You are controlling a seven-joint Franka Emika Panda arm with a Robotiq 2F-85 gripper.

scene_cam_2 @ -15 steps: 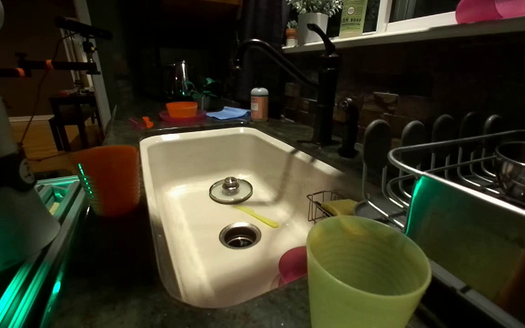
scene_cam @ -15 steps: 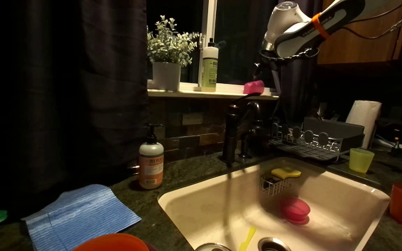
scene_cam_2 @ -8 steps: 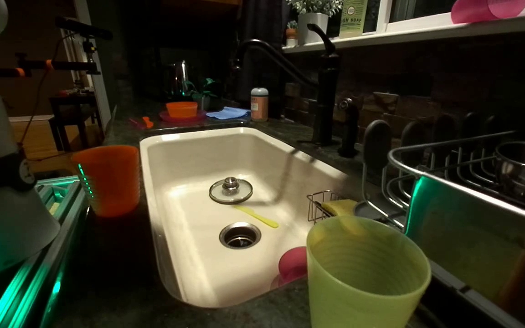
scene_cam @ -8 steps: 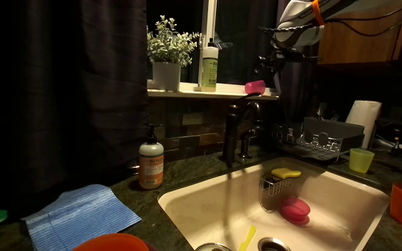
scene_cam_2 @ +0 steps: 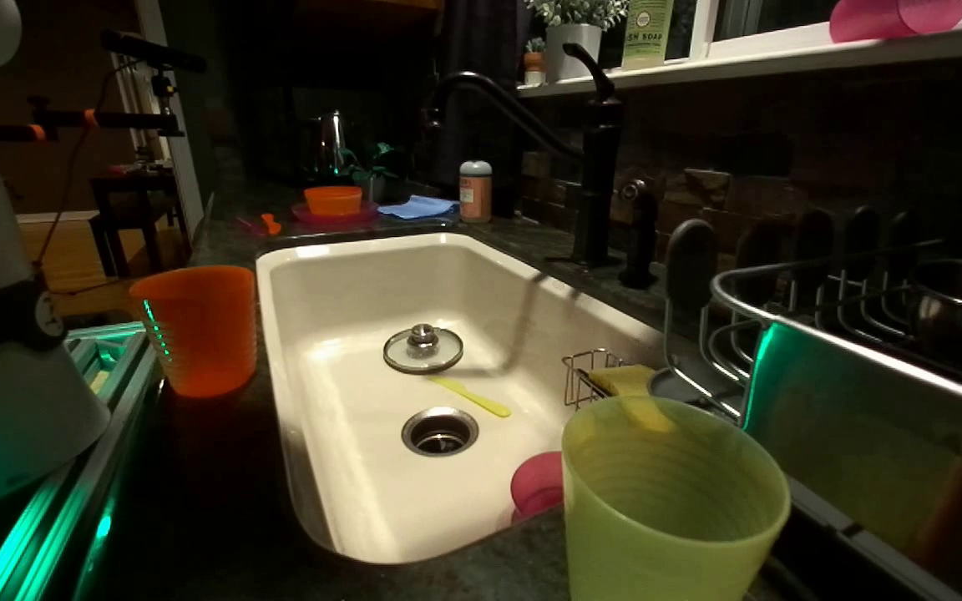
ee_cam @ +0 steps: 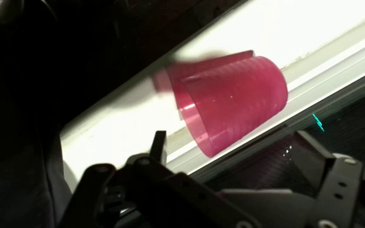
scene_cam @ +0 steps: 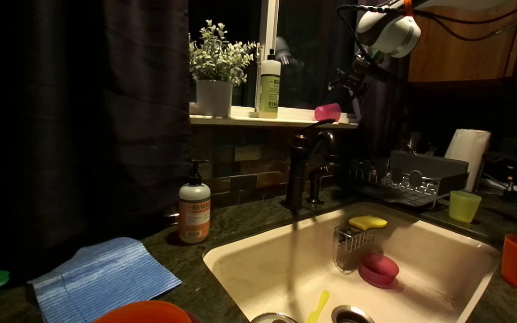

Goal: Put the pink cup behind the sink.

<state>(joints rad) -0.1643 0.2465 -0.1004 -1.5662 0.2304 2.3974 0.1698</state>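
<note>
pink cup (ee_cam: 238,99), translucent, faintly ribbed, lies on its side.

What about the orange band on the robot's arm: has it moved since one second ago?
Yes, upward: in an exterior view, the orange band now shows higher, judged against the wooden cabinet.

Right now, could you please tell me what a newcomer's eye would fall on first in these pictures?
Probably the pink cup, lying on its side on the bright window sill, with the gripper open in the foreground of the wrist view. Next might come the big cream-white sink, filling the middle of an exterior view, and the yellow-green cup, upright beside it and large in that view's foreground.
</note>
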